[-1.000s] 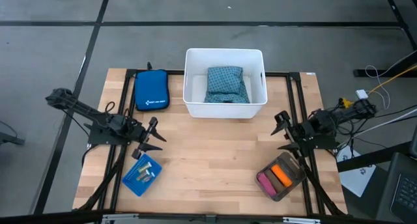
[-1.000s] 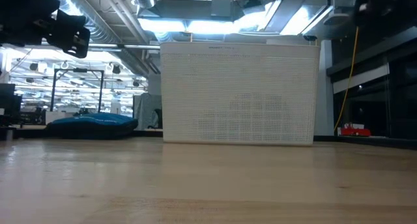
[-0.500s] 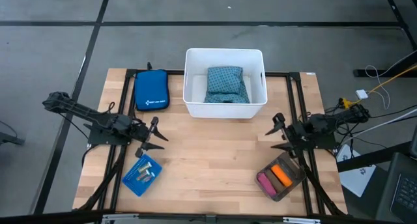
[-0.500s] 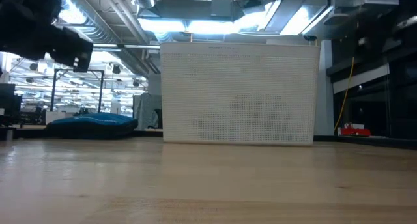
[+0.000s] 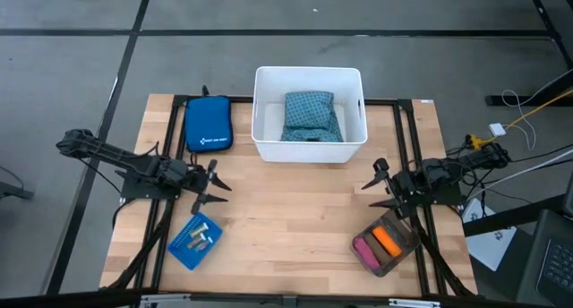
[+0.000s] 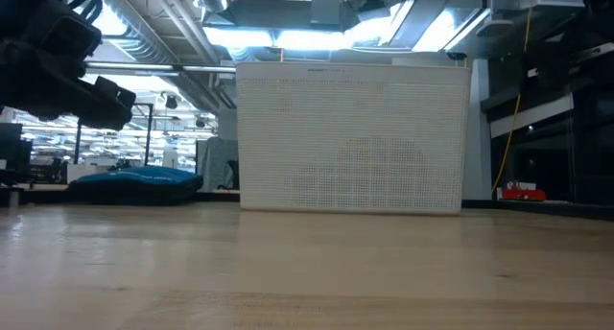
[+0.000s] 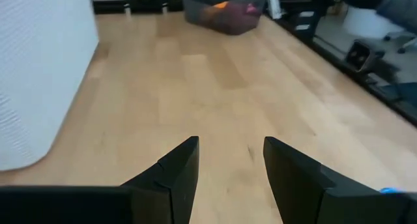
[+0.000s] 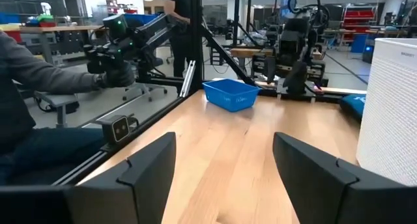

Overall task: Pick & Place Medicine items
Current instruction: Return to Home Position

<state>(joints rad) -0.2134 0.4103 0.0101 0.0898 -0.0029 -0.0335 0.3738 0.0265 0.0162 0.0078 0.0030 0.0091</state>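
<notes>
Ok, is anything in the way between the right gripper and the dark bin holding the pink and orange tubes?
Nothing visible. The right gripper, open, hangs over the bare table close beside the dark bin; only wood lies between them. The left gripper waits, open, across the table.

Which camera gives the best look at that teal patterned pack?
The high view: looking straight down, it shows the teal pack lying inside the white bin. The low view and both wrist views catch only the bin's outer wall, which hides the pack.
</notes>
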